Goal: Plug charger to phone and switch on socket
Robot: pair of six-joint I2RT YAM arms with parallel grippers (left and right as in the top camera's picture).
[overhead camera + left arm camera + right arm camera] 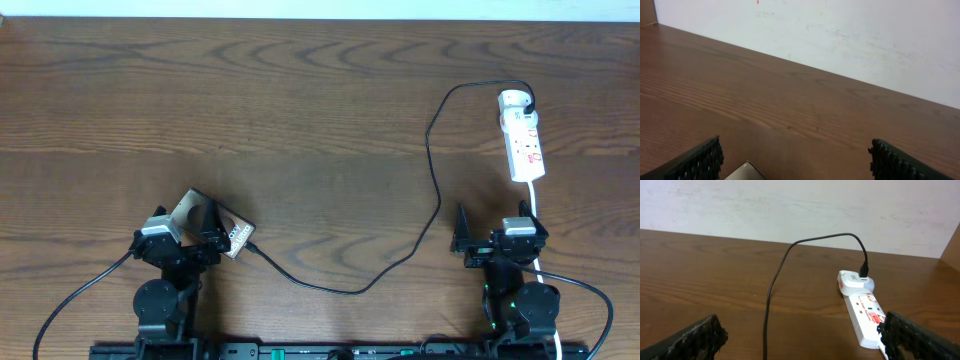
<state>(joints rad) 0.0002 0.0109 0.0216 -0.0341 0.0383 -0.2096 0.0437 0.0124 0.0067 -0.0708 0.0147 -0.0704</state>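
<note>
Overhead: fixed high, looking straight down on the whole table (300, 90). Left wrist: low at 7 o'clock, close over its top, facing 12 toward the white wall (865, 30). Right wrist: low at 5 o'clock, facing 12; shares with overhead the socket (523, 140) and charger (429, 140) at 2 o'clock

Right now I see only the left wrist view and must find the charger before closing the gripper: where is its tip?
Observer: Overhead, the charger ends at the lettered end of the phone; whether it is seated I cannot tell.
Operator: And the socket?
Observer: The socket lies on the far right of the table, ahead of the open right gripper.
Operator: Is the charger fed from it?
Observer: Its other end enters the white plug head at the strip's far end.
</note>
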